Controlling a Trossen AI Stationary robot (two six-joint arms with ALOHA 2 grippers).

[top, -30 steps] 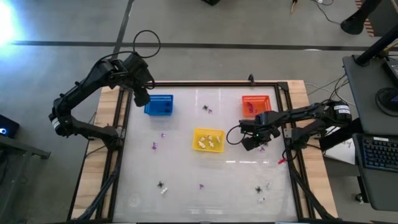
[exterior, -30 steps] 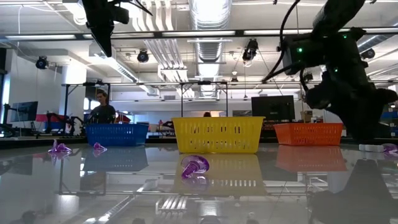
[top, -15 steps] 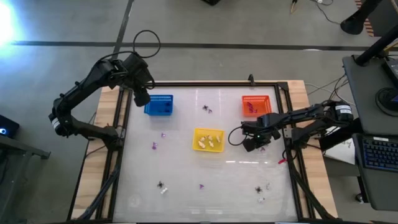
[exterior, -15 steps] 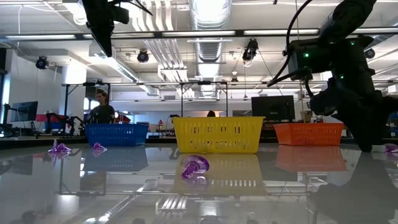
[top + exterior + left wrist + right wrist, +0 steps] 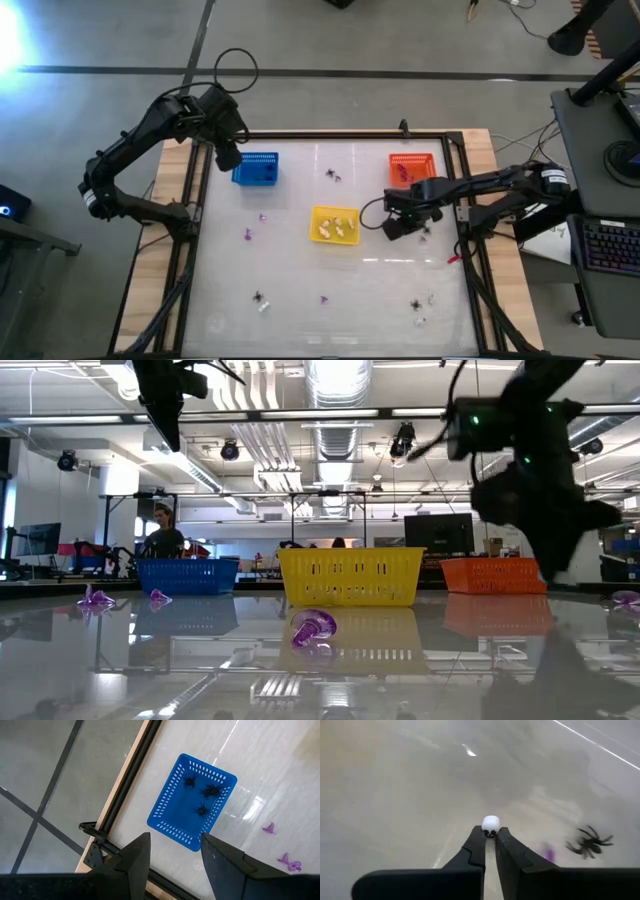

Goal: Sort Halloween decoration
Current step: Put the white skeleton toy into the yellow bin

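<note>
My right gripper is shut on a tiny white trinket with black eye spots, to the right of the yellow basket. In the low view its fingers hang above the tabletop. A black spider trinket and a purple one lie on the table close by. My left gripper waits open, high above the blue basket, which holds three black spiders. More purple, black and white trinkets lie scattered on the table. My right gripper pinches the white trinket's lower part between its two fingertips, only at their free ends. The fingers come steeply from above. The trinket's rounded top sticks out past the tips, clear of the table.
The orange basket stands at the far right, just beyond my right arm. The yellow basket holds pale trinkets. Loose trinkets lie near the front edge and front right. A purple trinket sits before the yellow basket in the low view.
My right gripper has risen off the tabletop and shifted a little toward the yellow basket. My left arm has kept still.
</note>
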